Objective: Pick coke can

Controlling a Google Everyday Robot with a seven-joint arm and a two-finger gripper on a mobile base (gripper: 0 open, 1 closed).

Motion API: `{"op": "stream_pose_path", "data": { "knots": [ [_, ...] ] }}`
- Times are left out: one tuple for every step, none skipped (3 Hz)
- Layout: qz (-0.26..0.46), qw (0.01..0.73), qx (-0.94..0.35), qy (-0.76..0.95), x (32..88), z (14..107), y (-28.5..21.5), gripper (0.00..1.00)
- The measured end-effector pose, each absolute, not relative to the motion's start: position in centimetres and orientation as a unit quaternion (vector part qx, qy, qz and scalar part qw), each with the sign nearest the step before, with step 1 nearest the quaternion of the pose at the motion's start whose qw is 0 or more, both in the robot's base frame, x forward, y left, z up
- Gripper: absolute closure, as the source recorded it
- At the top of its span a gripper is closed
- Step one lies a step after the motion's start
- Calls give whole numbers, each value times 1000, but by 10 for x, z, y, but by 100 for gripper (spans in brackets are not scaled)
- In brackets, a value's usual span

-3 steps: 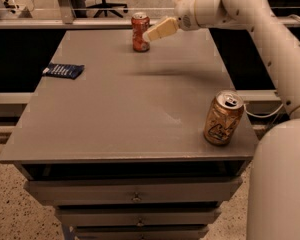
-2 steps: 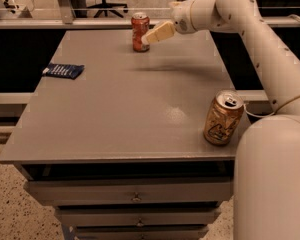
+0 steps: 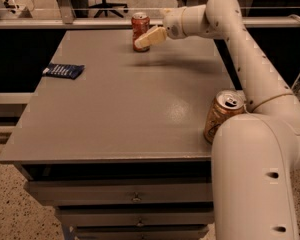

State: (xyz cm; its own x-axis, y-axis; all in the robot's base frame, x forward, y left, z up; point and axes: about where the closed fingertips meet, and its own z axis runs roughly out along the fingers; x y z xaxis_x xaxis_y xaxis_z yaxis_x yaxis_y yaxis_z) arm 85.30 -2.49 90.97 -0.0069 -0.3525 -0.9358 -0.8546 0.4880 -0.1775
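The coke can point(image 3: 138, 27), red-orange with whitish markings and a silver top, stands upright at the far edge of the grey table point(image 3: 120, 99). My gripper point(image 3: 146, 39) reaches in from the right at the end of the white arm. Its cream finger point(image 3: 151, 37) lies just in front of the can's lower right side, overlapping it in view. I cannot tell whether it touches the can.
A gold-brown can point(image 3: 221, 115) stands near the table's right front edge, right beside my arm's lower link. A dark blue packet point(image 3: 63, 70) lies at the table's left side. Drawers sit under the tabletop. An office chair stands beyond the far edge.
The gripper has moved a little left, closer to the coke can, so its finger overlaps the can's lower right side. The cans and the packet have not moved.
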Motion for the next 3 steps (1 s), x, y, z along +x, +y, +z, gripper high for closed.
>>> {"op": "stream_pose_path", "data": {
  "knots": [
    [250, 547, -447, 662, 862, 906, -8, 0],
    [254, 551, -443, 661, 870, 903, 2, 18],
    [250, 553, -434, 666, 877, 901, 1, 42]
  ]
}}
